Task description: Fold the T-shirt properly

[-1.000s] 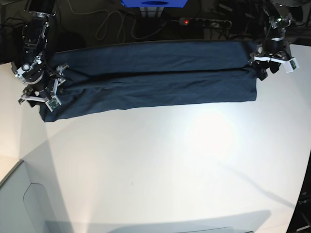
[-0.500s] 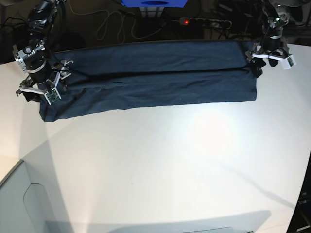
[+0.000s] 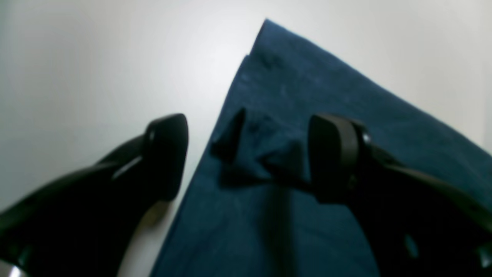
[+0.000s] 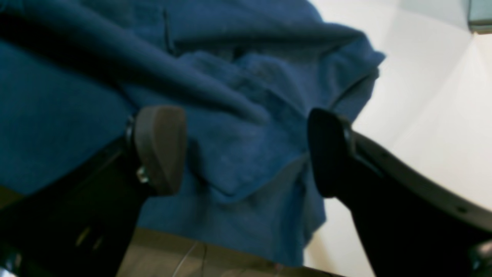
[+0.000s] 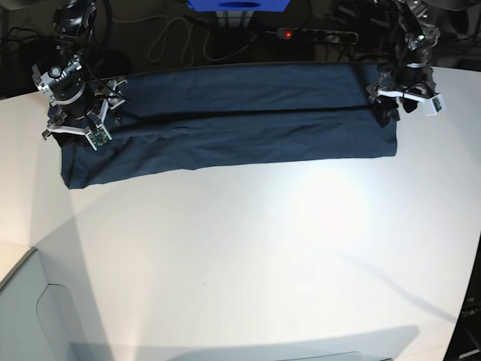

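The dark navy T-shirt (image 5: 233,120) lies folded into a long strip across the far part of the white table (image 5: 255,256). At the strip's right end my left gripper (image 5: 389,105) hovers open. In the left wrist view the left gripper (image 3: 250,154) has one finger off the cloth edge and one over the T-shirt (image 3: 307,96), with a small puckered ridge standing free between them. At the strip's left end my right gripper (image 5: 75,131) is open. In the right wrist view the right gripper (image 4: 246,154) straddles bunched T-shirt cloth (image 4: 238,88) without pinching it.
Behind the table's far edge are a power strip with a red light (image 5: 287,34), cables (image 5: 169,37) and a blue box (image 5: 237,4). A grey surface (image 5: 22,316) sits at the near left corner. The shirt's left end hangs near the table edge (image 4: 230,250).
Both grippers have opened wider. The arm on the left rose toward the far edge; the one on the right shifted slightly inward.
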Tool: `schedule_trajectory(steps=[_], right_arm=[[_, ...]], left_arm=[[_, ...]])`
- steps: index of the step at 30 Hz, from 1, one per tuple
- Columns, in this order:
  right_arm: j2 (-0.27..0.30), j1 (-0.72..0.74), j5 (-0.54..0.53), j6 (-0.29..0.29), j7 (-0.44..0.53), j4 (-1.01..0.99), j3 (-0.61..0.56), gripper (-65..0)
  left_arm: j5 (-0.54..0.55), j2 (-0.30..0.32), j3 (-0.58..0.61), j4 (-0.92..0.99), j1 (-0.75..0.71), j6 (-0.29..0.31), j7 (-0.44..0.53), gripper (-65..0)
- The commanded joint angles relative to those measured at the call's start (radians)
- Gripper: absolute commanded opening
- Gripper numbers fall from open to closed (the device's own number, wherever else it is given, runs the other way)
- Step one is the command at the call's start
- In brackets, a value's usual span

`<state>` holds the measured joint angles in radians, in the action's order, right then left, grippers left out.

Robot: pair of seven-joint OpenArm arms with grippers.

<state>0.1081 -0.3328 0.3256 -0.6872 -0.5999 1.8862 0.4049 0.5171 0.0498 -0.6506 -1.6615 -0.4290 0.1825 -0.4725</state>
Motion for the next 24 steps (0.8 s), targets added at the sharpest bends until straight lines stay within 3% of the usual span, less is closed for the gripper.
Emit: schedule_trajectory(steps=[1, 12, 15, 19, 24], right_arm=[[0.011, 0.004, -0.006, -0.011, 0.013, 0.009, 0.004, -17.8], [0.011, 0.004, -0.006, -0.011, 0.013, 0.000, 0.004, -17.8], [0.011, 0.005, -0.006, -0.011, 0.013, 0.000, 0.004, -17.8], [0.011, 0.005, -0.006, -0.011, 0.013, 0.000, 0.004, -17.8], [0.011, 0.004, -0.006, -0.011, 0.013, 0.000, 0.007, -17.8]], left_arm=[[0.008, 0.009, -0.004, 0.007, -0.006, 0.002, 0.013, -18.5], [0.008, 0.003, -0.004, 0.057, 0.006, 0.004, 0.010, -19.5], [0.010, 0.003, 0.012, 0.059, 0.006, 0.004, 0.007, -28.4], [0.008, 0.011, 0.064, 0.059, 0.006, 0.004, 0.010, -45.3], [0.008, 0.005, 0.062, 0.057, 0.006, 0.004, 0.013, -58.3]])
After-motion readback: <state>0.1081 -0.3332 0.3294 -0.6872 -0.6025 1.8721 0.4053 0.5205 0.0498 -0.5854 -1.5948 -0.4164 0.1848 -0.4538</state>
